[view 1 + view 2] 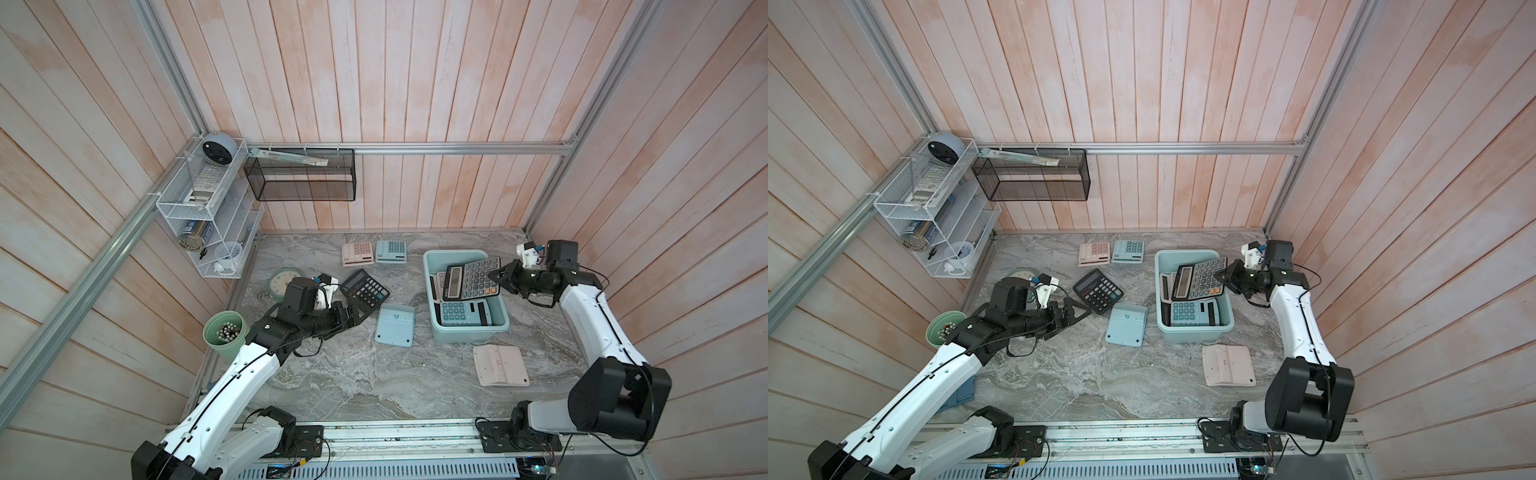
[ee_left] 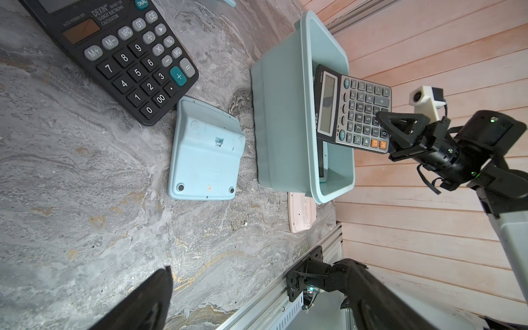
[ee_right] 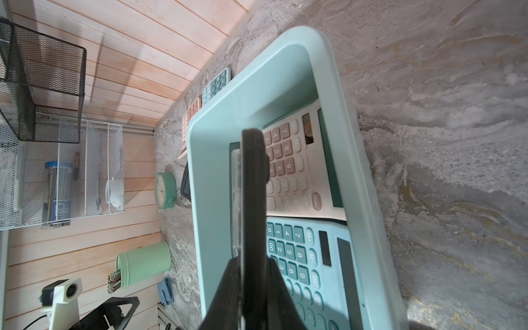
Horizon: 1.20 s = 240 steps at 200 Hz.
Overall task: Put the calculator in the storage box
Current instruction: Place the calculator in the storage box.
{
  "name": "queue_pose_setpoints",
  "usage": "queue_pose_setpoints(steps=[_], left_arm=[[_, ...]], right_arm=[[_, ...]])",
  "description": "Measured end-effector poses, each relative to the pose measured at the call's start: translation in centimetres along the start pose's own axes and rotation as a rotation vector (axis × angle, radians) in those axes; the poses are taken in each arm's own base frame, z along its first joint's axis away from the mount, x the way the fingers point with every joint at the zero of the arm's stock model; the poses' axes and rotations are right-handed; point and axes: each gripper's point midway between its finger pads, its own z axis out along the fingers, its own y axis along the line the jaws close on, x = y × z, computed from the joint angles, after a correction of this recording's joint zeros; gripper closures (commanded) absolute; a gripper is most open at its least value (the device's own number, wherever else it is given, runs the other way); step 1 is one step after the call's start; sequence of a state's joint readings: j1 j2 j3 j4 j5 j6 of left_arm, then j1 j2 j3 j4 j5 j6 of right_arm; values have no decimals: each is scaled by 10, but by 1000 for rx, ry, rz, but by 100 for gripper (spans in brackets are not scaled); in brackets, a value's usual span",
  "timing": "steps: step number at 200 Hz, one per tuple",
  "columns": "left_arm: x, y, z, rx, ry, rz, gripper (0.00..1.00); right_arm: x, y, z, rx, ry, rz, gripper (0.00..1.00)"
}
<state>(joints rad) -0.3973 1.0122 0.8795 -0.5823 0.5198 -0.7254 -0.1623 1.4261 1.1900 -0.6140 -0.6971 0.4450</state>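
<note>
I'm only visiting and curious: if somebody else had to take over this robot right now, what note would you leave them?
Right hand: shut on the grey calculator, held tilted over the storage box, not released.
Left hand: open and empty, close to the black calculator.
Done: boxed blue calculator and boxed pink calculator lie inside.
Left: release the grey one, then collect the black one, the face-down blue calculator, the face-down pink calculator, the back pink calculator and the back teal calculator.
</note>
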Motion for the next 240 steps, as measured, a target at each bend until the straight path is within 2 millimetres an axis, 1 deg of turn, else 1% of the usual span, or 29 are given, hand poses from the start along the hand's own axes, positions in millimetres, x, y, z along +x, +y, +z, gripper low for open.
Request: queue_pose_setpoints(steps=[33, 66, 116, 146, 185, 197, 214, 240], left_arm=[[-1, 3, 4, -4, 6, -4, 0], [-1, 4, 7, -4, 9, -5, 0], [-2, 4, 8, -6, 12, -7, 0], [-2, 6, 11, -10, 16, -10, 0], [-3, 6, 12, -9, 15, -10, 0], [-3, 5, 12, -8, 14, -9, 0], [-3, 5, 12, -6, 12, -8, 0], [-4, 5, 12, -4, 10, -6, 0]], right_arm=[[-1, -11, 18, 15, 46, 9, 100], [4, -14, 38, 17, 97, 2, 100], [-2, -14, 59, 0, 119, -13, 100], [-2, -12, 74, -15, 139, -29, 100], [-5, -6, 81, -28, 137, -60, 100], [-6, -4, 83, -23, 137, -80, 94], [-8, -1, 87, -7, 141, -106, 81], [-10, -1, 89, 41, 130, -142, 74]])
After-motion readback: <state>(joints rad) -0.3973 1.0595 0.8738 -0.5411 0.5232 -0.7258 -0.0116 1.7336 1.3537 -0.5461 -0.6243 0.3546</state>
